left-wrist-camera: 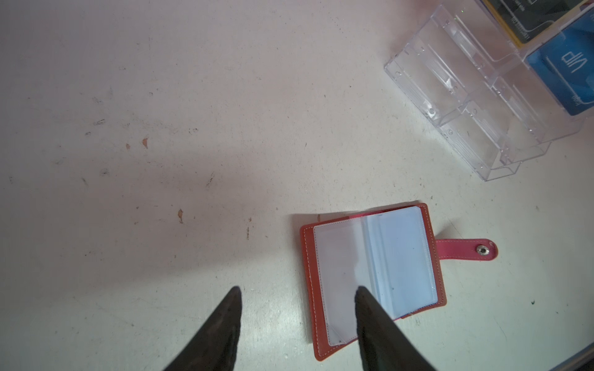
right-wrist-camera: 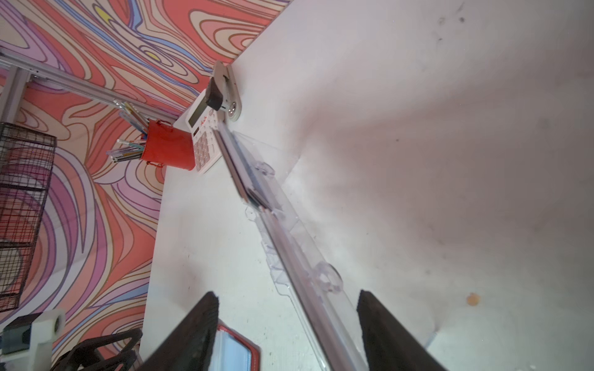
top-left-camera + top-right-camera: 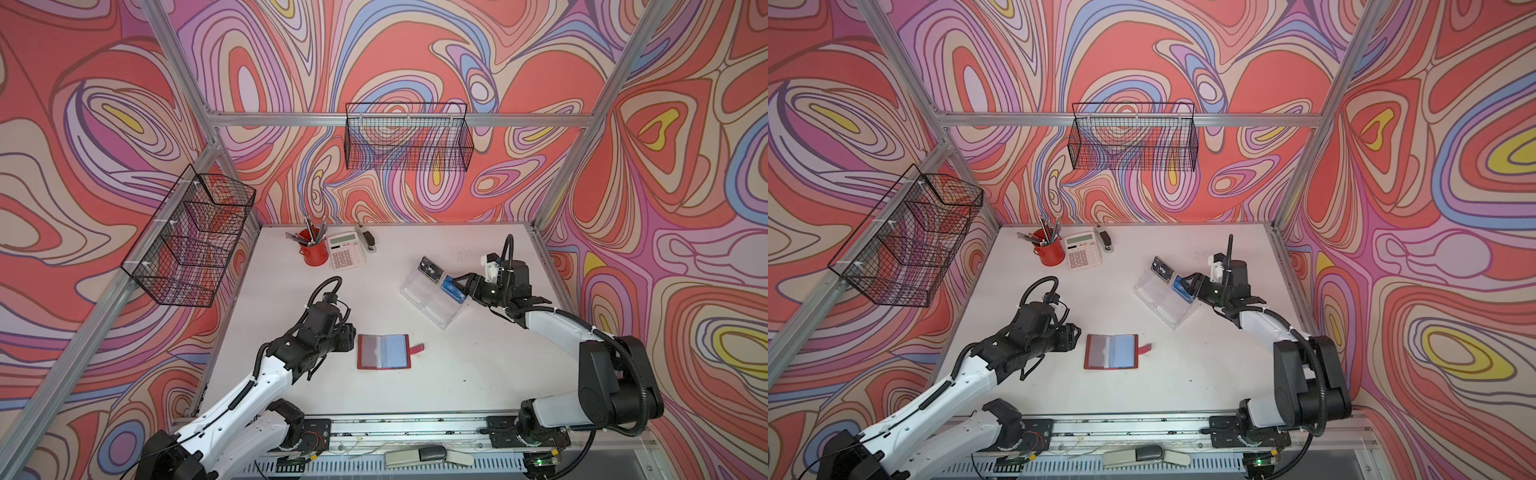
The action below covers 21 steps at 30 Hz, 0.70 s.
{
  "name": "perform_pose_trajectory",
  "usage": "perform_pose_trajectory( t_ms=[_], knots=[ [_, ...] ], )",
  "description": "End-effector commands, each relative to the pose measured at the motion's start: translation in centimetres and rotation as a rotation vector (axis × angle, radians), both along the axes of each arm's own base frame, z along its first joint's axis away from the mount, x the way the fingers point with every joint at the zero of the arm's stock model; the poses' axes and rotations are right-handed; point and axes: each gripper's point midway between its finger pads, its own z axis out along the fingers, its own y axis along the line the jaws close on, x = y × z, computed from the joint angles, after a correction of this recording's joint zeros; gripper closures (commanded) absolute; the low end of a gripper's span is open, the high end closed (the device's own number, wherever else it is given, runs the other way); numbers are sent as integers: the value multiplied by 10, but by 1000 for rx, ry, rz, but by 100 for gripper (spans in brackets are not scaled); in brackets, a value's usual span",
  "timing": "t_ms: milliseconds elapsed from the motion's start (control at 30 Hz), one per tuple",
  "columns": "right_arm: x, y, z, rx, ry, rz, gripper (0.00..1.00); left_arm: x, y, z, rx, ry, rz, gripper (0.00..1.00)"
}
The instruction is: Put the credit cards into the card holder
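White table (image 3: 415, 395), black "VIP" card (image 3: 431, 269), blue card (image 3: 449, 288)

White, scuffed table (image 3: 415, 386); along far edge, red pen cup (image 3: 312, 252), beige calculator (image 3: 346, 251) just beside, stapler (image 3: 366, 240) next; toward right, clear acrylic stand (image 3: 428, 297), set askew; near middle, well apart from stand, red card holder (image 3: 383, 351), lying open, sleeves up, strap out flat.
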Motion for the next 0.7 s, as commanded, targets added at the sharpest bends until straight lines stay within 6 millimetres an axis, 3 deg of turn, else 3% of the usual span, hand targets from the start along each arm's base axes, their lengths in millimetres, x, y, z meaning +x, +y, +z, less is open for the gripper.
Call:
perform_pose_trajectory(
  t_ms=[0,233,400,667],
  knots=[
    [-1,11,12,14,-40,-24,28,2,1,8,11,-21,2,41],
    [-2,27,4,-42,-25,-8,28,2,3,8,18,-21,7,41],
    [9,12,-6,-182,-17,-46,27,2,3,7,22,-16,8,41],
    [17,9,-29,-335,61,34,34,3,2,8,17,-15,7,41]
  ],
)
